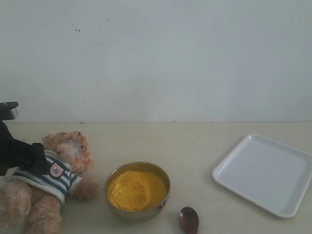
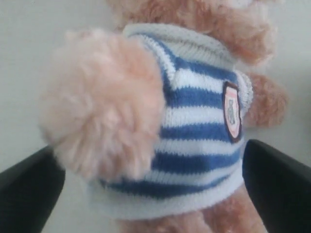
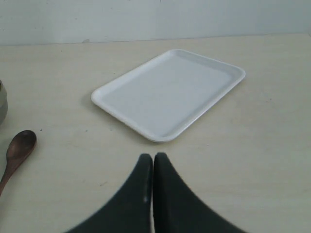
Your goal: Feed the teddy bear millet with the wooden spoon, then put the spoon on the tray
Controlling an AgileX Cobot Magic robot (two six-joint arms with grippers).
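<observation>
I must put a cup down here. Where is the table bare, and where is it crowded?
Free: the table along the wall, behind the bowl and teddy bear; the stretch between bowl and tray; the tray itself. Crowded: the front left, bear beside bowl, wooden spoon right of it.

— Was there room around the wooden spoon [image 1: 189, 219]?
— Open bench [image 1: 195, 146] lay between it and the tray [image 1: 265, 173]; the steel bowl [image 1: 146, 213] stood close on its other side.
</observation>
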